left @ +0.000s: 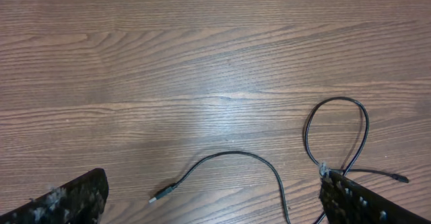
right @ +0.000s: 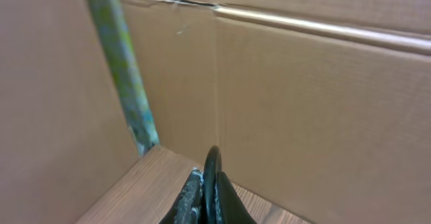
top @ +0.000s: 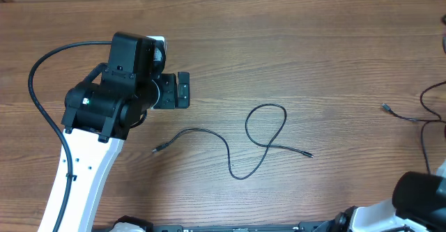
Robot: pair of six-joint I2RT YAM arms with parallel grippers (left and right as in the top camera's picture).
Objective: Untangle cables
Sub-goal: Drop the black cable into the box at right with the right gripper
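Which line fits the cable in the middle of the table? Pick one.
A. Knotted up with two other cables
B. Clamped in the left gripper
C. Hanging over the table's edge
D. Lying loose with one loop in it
D: the cable lies flat on the table with a single loop and both ends free, and the open left gripper does not touch it.

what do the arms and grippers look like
Both arms pair white lower links with chunky black housings; the left arm shows it best, the right arm only partly. A thick black wire loops along the left one. The left gripper has black, dimpled fingers flecked with pale fluff.
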